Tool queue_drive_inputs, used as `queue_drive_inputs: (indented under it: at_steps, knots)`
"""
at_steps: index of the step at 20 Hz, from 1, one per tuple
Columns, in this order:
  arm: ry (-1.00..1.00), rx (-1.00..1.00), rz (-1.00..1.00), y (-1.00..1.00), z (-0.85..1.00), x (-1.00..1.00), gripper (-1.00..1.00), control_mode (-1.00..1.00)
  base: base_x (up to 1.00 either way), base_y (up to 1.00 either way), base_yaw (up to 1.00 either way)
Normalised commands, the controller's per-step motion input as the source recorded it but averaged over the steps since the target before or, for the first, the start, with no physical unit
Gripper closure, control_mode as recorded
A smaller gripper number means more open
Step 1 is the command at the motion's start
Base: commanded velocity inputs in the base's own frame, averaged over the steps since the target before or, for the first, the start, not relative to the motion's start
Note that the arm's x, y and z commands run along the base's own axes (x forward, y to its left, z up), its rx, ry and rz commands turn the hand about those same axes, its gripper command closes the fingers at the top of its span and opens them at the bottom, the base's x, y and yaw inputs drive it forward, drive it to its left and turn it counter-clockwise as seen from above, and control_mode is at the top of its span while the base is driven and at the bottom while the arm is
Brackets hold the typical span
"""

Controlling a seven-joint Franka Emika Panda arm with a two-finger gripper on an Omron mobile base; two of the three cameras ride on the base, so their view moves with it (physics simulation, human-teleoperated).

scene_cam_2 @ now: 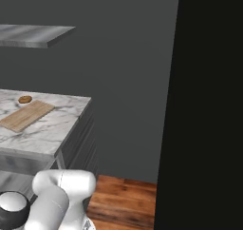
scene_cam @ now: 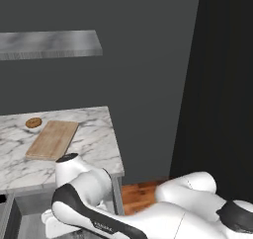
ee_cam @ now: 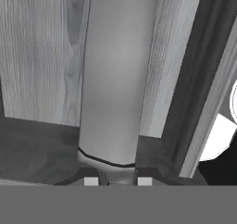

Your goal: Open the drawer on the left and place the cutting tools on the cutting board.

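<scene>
In the hand view my gripper (ee_cam: 118, 180) is around a grey cutting tool in the open drawer, whose grey wood-grain floor (ee_cam: 41, 56) runs behind the tool. In the left base view the arm reaches down below the counter edge, where the drawer's pale grey inside (scene_cam: 30, 207) shows at the lower left. The light tan cutting board (scene_cam: 53, 139) (scene_cam_2: 27, 115) lies bare on the marble counter (scene_cam: 96, 144). A cutting tool is in view between the fingers.
A small round brown pastry (scene_cam: 33, 122) (scene_cam_2: 24, 99) sits just behind the board. A grey shelf (scene_cam: 49, 44) hangs on the wall above the counter. A tall dark panel (scene_cam: 222, 85) stands to the right, with wooden floor (scene_cam: 143, 193) at its foot.
</scene>
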Motion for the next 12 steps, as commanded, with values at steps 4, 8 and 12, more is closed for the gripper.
queue_drive_inputs:
  at_steps: [4, 8, 12]
  knots:
    - [0.0, 0.0, -0.04, -0.46, 1.0, 1.0, 1.0, -1.0, 0.0, 0.0, 0.0]
    - [0.0, 0.0, -0.05, -0.21, 0.99, 1.0, 1.0, -1.0, 0.0, 0.0, 0.0]
    - [0.0, -0.01, -0.01, -0.01, 0.69, 1.0, 1.0, -1.0, 0.0, 0.0, 0.0]
